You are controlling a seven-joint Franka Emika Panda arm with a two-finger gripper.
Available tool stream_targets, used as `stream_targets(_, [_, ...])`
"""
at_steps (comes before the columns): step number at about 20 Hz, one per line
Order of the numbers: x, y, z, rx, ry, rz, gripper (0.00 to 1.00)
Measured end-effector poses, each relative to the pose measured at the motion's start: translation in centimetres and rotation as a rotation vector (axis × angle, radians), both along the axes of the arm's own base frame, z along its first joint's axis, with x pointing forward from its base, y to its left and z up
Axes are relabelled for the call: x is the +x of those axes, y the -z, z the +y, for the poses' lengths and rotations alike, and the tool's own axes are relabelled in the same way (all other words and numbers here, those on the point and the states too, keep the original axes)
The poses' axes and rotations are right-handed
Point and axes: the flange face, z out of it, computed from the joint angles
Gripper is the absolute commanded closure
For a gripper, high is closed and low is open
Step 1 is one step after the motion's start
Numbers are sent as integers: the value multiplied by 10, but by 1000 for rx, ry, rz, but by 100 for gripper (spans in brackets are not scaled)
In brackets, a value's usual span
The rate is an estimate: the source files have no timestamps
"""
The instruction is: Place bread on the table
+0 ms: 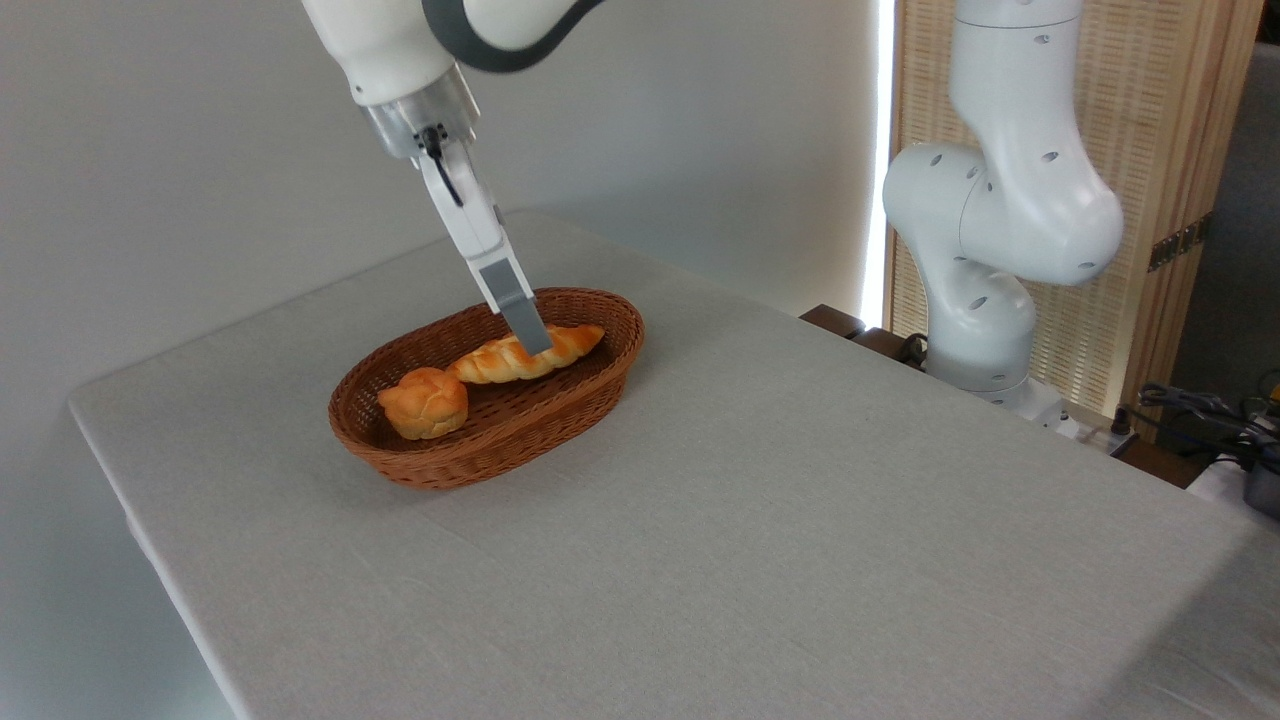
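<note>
The loaf (pixel 525 356) lies inside the basket (pixel 560 400), toward its far side, long axis along the basket's length. A bun (pixel 425 402) sits at the basket's near-left end, touching or just beside the loaf's left tip. The basket rests on the table (pixel 760 520) — left of centre.

The gripper (pixel 530 338) reaches down at a slant from the upper left; its grey fingertip pad overlaps the loaf's middle. Only one finger is plainly visible (the other is hidden behind it), so whether the jaws clasp the loaf or stand apart cannot be told. The loaf appears to rest on the basket floor — not raised. The arm's base (pixel 985 330) stands beyond the table's right edge.
</note>
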Motion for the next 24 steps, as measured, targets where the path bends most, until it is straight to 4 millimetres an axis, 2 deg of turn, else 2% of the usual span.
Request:
stream_targets(4, [-6,28,-24,-56,-30,-38,0])
stream_targets(10, [-12,47,-38,-94,-191,-32,0])
stream_targets(16, [-23,80,-55,-98,-208,-43,0])
stream_targets(17, [-25,84,-57,-99,-204,-41,3])
stream_targets(20, [-27,90,-61,-100,-199,-41,39])
stream_targets(21, [-27,90,-61,-101,-199,-41,45])
stream_targets(24, [-27,90,-61,-101,-199,-41,51])
